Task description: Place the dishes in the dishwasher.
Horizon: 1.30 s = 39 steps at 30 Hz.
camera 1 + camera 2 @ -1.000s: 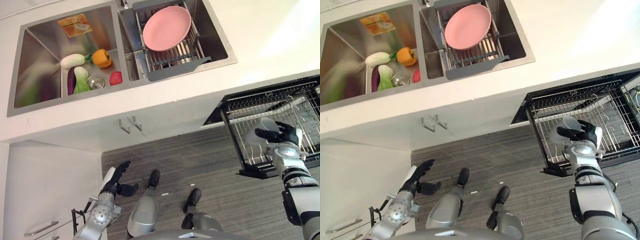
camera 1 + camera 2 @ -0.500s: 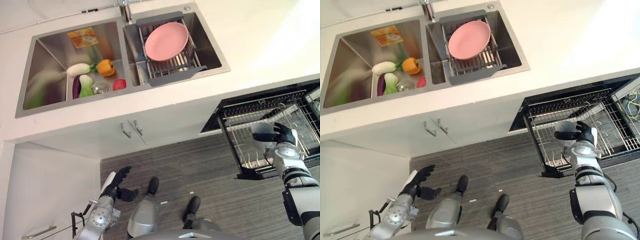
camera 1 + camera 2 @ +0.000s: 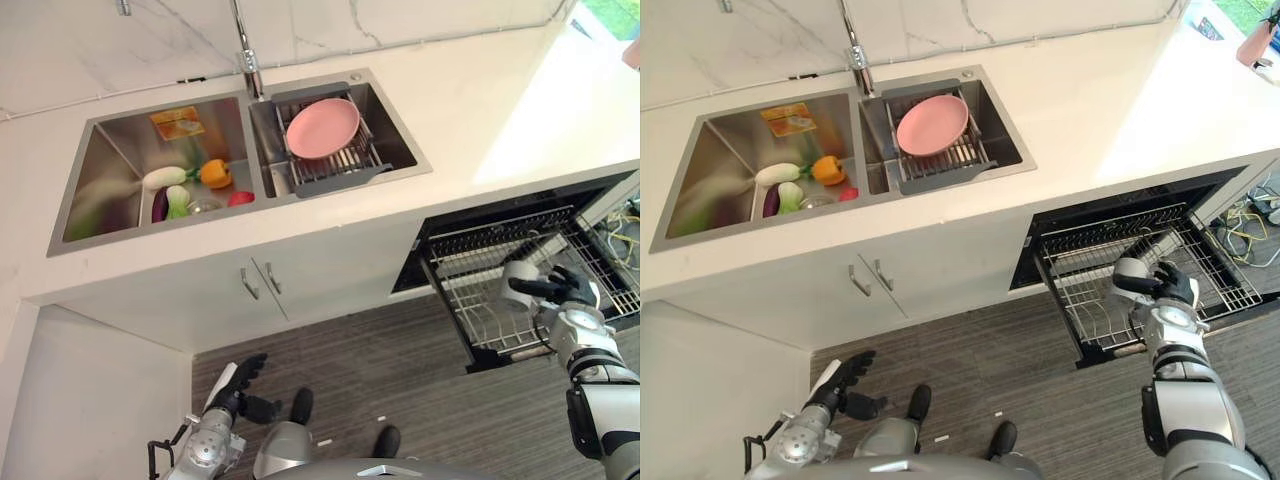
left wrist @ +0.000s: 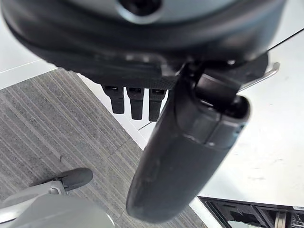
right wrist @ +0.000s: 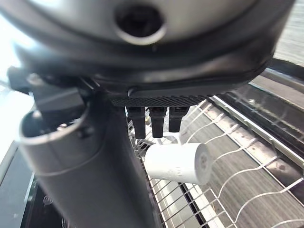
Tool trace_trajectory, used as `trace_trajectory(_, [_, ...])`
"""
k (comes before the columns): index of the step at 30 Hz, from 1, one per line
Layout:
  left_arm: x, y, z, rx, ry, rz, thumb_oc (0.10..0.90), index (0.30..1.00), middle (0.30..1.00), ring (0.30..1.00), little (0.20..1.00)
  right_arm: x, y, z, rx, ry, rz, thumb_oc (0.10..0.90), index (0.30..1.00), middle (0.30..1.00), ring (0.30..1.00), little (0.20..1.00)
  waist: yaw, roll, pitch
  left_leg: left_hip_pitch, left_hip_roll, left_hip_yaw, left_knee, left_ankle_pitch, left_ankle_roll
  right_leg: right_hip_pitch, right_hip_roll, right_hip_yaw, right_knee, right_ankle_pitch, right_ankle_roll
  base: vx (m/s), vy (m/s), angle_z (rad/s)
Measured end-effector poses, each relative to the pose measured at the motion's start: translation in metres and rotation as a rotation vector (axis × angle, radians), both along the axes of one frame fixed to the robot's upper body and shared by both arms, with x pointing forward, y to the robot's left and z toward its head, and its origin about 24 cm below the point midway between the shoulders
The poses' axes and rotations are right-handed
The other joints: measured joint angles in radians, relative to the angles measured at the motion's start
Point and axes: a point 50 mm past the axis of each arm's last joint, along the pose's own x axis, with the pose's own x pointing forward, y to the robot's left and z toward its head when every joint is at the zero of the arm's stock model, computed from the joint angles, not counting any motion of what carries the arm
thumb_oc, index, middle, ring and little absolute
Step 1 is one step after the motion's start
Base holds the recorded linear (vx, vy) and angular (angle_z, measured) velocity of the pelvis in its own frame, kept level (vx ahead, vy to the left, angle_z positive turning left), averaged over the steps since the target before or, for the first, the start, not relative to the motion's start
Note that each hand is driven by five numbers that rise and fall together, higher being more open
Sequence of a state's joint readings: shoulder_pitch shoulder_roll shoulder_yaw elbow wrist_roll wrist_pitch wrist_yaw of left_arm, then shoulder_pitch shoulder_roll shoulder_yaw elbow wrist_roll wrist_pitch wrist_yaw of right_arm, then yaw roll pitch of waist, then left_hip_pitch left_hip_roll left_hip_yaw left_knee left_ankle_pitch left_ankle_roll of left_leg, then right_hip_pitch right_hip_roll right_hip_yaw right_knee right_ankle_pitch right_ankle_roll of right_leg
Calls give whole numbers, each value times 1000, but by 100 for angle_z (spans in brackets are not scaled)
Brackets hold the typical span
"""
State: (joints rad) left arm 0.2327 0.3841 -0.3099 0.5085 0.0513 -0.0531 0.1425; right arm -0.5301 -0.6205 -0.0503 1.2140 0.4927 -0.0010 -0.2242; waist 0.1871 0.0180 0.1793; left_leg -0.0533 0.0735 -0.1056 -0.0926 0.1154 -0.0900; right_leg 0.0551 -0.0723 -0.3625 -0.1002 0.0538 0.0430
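White cup (image 5: 178,163) lying sideways past the right hand's (image 3: 566,290) open fingers.

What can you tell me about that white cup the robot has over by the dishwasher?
The cup is plain white, smooth and roughly cylindrical, looking like ceramic or plastic. It lies tipped on its side rather than upright, above the wire rack pulled out of the open dishwasher. The robot's right hand is at the cup, its dark fingers reaching over it. Whether the cup already rests on the rack's wires cannot be told. A handle shows on its side, and its inside cannot be seen.
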Motion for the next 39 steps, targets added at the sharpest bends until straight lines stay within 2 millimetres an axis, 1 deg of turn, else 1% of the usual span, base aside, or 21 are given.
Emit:
trace_trajectory(4, [-3, 1, -2, 1, 14, 5, 800, 900, 900, 900, 900, -1, 1, -2, 26, -18, -10, 800, 900, 900, 900, 900, -6, 2, -2, 3, 0, -10, 1, 1, -1, 3, 1, -9, 0, 0, 0, -8, 10, 7])
trace_trajectory(6, [-5, 1, -3, -1, 19, 11, 800, 900, 900, 900, 900, 1, 13, -1, 44, -100, 35, 800, 900, 900, 900, 900, -5, 2, -2, 3, 0, -12, 1, 2, -1, 4, 1, -12, 0, 0, 0, -6, 11, 3])
trace_trajectory(7, [-7, 1, -4, -6, 24, 25, 800, 900, 900, 900, 900, 2, 24, 1, 54, -158, 74, 800, 900, 900, 900, 900, -10, 3, -2, 5, -1, -12, 1, 2, -1, 6, 1, -11, 0, -1, 1, -12, 11, 6])
trace_trajectory(9, [-14, 2, -14, -44, 48, 186, 800, 900, 900, 900, 900, -11, 63, 18, 76, -399, 189, 800, 900, 900, 900, 900, -18, 9, -5, 15, -6, -18, 1, 2, -1, 19, -2, -19, 0, -2, 1, 4, 11, 8])
trace_trajectory(10, [-20, 3, -20, -25, 90, 198, 800, 900, 900, 900, 900, -10, 78, 19, 95, -439, 256, 800, 900, 900, 900, 900, -35, 9, -5, 24, -4, -18, 1, -1, -2, 30, -3, -18, 0, -8, 6, 11, 21, 11])
trace_trajectory(11, [-22, 5, -27, -1, 124, 213, 800, 900, 900, 900, 900, -16, 88, 25, 121, -514, 243, 800, 900, 900, 900, 900, -32, 11, -5, 31, -6, -24, -4, -4, -4, 43, -7, -27, -1, -14, 9, 4, 24, 17])
trace_trajectory(12, [-24, 4, -36, 34, 175, 216, 800, 900, 900, 900, 900, -31, 102, 32, 173, -620, 208, 800, 900, 900, 900, 900, -31, 12, -9, 36, -7, -26, -4, -15, -7, 56, -8, -35, 0, -18, 8, -21, 31, 16])
trace_trajectory(14, [-44, 7, -46, 82, 295, 210, 800, 900, 900, 900, 900, -36, 122, 47, 194, -726, 260, 800, 900, 900, 900, 900, -56, 5, -20, 30, -9, -17, -4, -20, -1, 50, -11, -33, 0, -24, 3, -6, 12, 3])
trace_trajectory(16, [-50, 8, -48, 77, 307, 221, 800, 900, 900, 900, 900, -37, 124, 52, 186, -757, 274, 800, 900, 900, 900, 900, -64, 2, -23, 31, -8, -10, -4, -19, 0, 50, -15, -33, -1, -24, 3, 0, 0, 0])
trace_trajectory(18, [-72, 11, -57, 74, 399, 284, 800, 900, 900, 900, 900, -40, 128, 54, 198, -806, 273, 800, 900, 900, 900, 900, -82, 2, -52, 35, -15, -1, -4, -20, 6, 50, -24, -26, -1, -23, 12, -13, 0, -6])
trace_trajectory(20, [-83, 10, -63, 54, 466, 356, 800, 900, 900, 900, 900, -44, 132, 54, 233, -823, 306, 800, 900, 900, 900, 900, -86, 11, -63, 39, -18, 6, -4, -18, 10, 53, -28, -21, 0, -20, 19, -12, -19, -9])
trace_trajectory(23, [-109, 1, -70, 20, 575, 427, 800, 900, 900, 900, 900, -49, 138, 55, 267, -832, 389, 800, 900, 900, 900, 900, -104, 23, -72, 46, -24, 10, -4, -19, 14, 58, -33, -16, 0, -20, 20, -17, -34, -4])
trace_trajectory(26, [-118, -3, -72, -14, 593, 499, 800, 900, 900, 900, 900, -49, 136, 57, 249, -831, 400, 800, 900, 900, 900, 900, -99, 28, -75, 53, -23, 8, 1, -19, 14, 64, -32, -19, 0, -23, 22, -17, -55, 3])
trace_trajectory(30, [-136, -6, -74, -46, 656, 619, 800, 900, 900, 900, 900, -44, 133, 65, 203, -838, 439, 800, 900, 900, 900, 900, -77, 50, -86, 56, -19, 6, -4, -22, 9, 70, -26, -21, -1, -30, 26, -9, -50, 1])
trace_trajectory(32, [-139, -7, -74, -78, 652, 720, 800, 900, 900, 900, 900, -39, 137, 70, 185, -842, 477, 800, 900, 900, 900, 900, -73, 64, -80, 52, -17, 6, 4, -26, -4, 69, -16, -21, -1, -31, 23, -67, -72, 3])
trace_trajectory(34, [-134, -9, -74, -93, 624, 746, 800, 900, 900, 900, 900, -33, 142, 77, 155, -856, 517, 800, 900, 900, 900, 900, -72, 83, -58, 20, -18, 1, 54, -20, -15, 62, -7, -10, -3, -39, 11, -87, -99, 33])
trace_trajectory(35, [-120, -10, -74, -104, 587, 747, 800, 900, 900, 900, 900, -31, 140, 81, 133, -865, 524, 800, 900, 900, 900, 900, -76, 84, -40, -64, -42, 16, 154, -6, -34, 49, -5, 4, 2, -49, -3, 7, -111, 110])
trace_trajectory(36, [-92, -11, -72, -123, 522, 740, 800, 900, 900, 900, 900, -30, 134, 87, 95, -871, 516, 800, 900, 900, 900, 900, -79, 67, 5, -161, -60, 85, 275, 42, -84, 43, -29, -4, 5, -52, -23, 74, -108, 124])
trace_trajectory(37, [-84, -12, -71, -132, 506, 736, 800, 900, 900, 900, 900, -29, 134, 88, 87, -871, 517, 800, 900, 900, 900, 900, -62, 69, 18, -201, -47, 195, 307, 38, -79, 47, -33, -26, -3, -45, -35, 88, -80, 105])
trace_trajectory(38, [-81, -13, -71, -135, 500, 739, 800, 900, 900, 900, 900, -27, 137, 89, 81, -874, 520, 800, 900, 900, 900, 900, -54, 71, 19, -208, -29, 324, 288, 14, -44, 47, -30, -48, -3, -51, -43, 119, -6, 72])
trace_trajectory(39, [-80, -12, -71, -127, 498, 741, 800, 900, 900, 900, 900, -25, 139, 91, 78, -882, 510, 800, 900, 900, 900, 900, -53, 64, 24, -217, -17, 430, 270, 10, -43, 48, -32, -69, -3, -55, -48, 130, 73, 57])
